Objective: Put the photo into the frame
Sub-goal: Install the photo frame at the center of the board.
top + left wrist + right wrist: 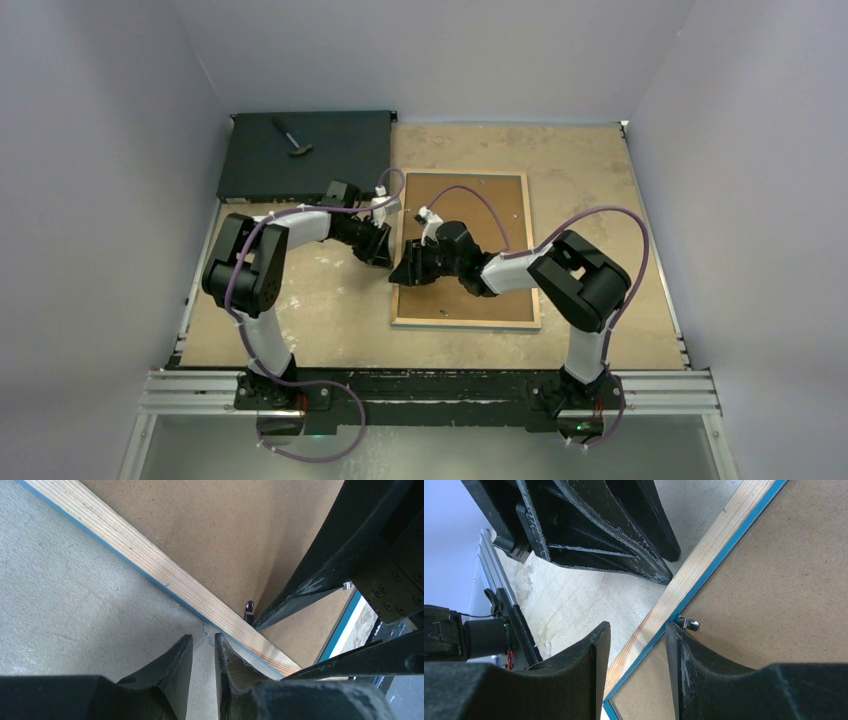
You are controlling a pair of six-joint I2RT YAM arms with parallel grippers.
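two grippers show, the left gripper [202,640] and the right gripper [638,627]. there is one table [320,320], one frame [460,322], one backing panel [450,305], one black box [340,150] and one hammer [292,137].

From where I stand, the frame [150,562] shows bare pale wood, unvarnished, with a fine straight grain and a smooth blue painted edge. The backing panel [210,535] inside it is matt brown fibreboard, faintly speckled, with a small shiny metal clip [687,624] at its rim. The counter [75,605] looks pale, matt and roughly scuffed, and the left hand [202,640] and right hand [638,630] are matt black plastic, worn whitish along their edges.
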